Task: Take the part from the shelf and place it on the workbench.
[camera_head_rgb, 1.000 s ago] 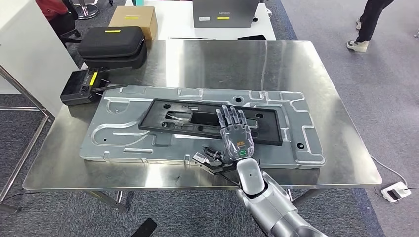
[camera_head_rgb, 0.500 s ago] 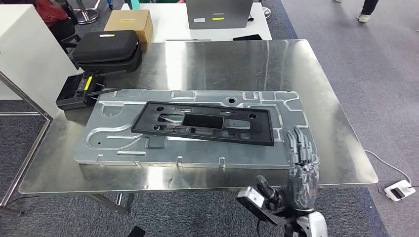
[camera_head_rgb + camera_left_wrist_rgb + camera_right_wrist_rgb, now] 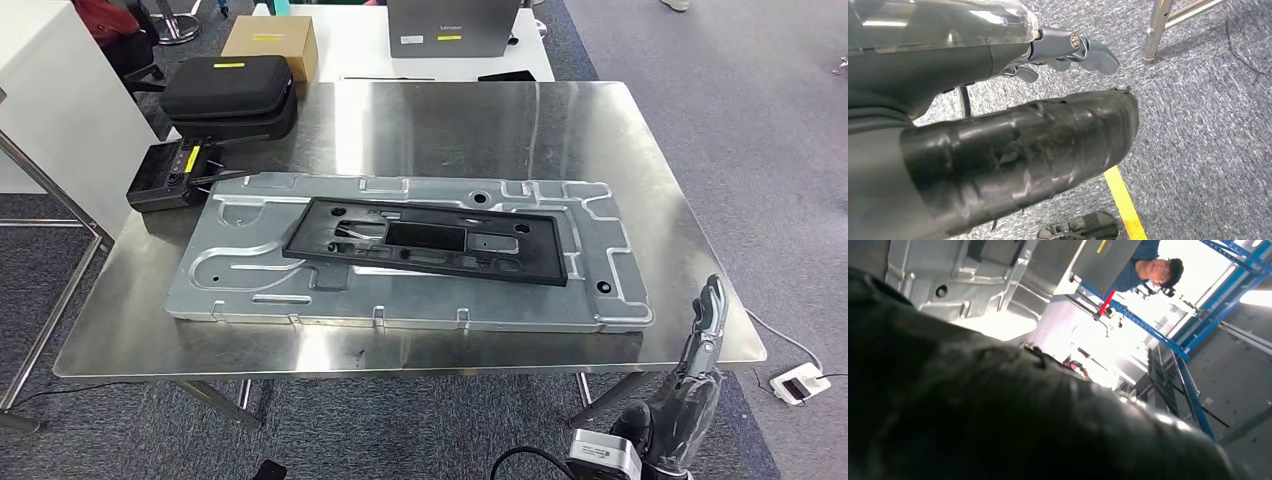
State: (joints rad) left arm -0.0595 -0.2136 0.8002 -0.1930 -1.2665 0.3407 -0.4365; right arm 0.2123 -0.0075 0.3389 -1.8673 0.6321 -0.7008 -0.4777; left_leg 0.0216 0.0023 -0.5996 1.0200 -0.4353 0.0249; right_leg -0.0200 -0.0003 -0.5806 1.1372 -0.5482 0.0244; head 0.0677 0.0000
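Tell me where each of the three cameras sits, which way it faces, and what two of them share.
Head view: high on the body, looking down at the steel workbench, black plastic frame on the grey pressed-metal panel; right hand shows.
Left wrist view: behind the left hand, facing grey carpet.
Right wrist view: tilted upward past blue racking.
Shared: that view and the head view both show the panel.

One steel workbench (image 3: 640,190) carries one large grey stamped metal panel (image 3: 250,265) with one black plastic frame part (image 3: 540,262) lying on it. Also on the workbench are one black zippered case (image 3: 228,88) and one black handheld controller (image 3: 165,180). Behind stand one cardboard box (image 3: 268,38) and one grey laptop (image 3: 455,22). One white power strip (image 3: 800,385) lies on the carpet.
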